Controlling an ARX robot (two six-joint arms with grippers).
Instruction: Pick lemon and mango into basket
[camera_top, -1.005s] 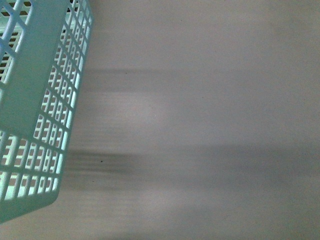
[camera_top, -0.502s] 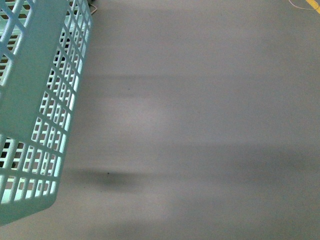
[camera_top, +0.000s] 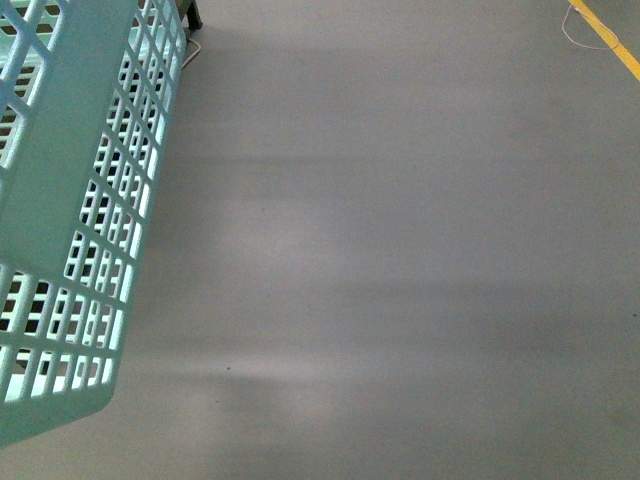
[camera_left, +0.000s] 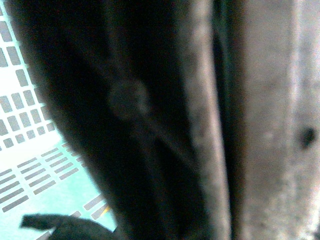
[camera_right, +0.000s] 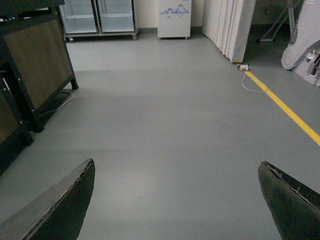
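The light teal basket (camera_top: 70, 210) hangs at the left edge of the front view, its slotted wall above the grey floor. In the left wrist view its slotted teal floor (camera_left: 35, 150) shows behind a dark blurred handle (camera_left: 140, 125) very close to the camera. My left gripper is shut on the basket; its fingers cannot be made out. My right gripper (camera_right: 177, 200) is open and empty, with only floor between its dark fingertips (camera_right: 70, 200). No lemon or mango is in view.
Grey floor (camera_top: 400, 250) fills the front view, with a yellow line (camera_top: 605, 30) at the far right. The right wrist view shows a dark wood-panelled stand (camera_right: 35, 60), glass-door fridges (camera_right: 97, 17), a white folding screen (camera_right: 230, 25) and the yellow floor line (camera_right: 285, 107).
The floor has slid down across the front view and the motion blur has cleared. The yellow line and a dark leg came into view at the top. The basket stays at the left.
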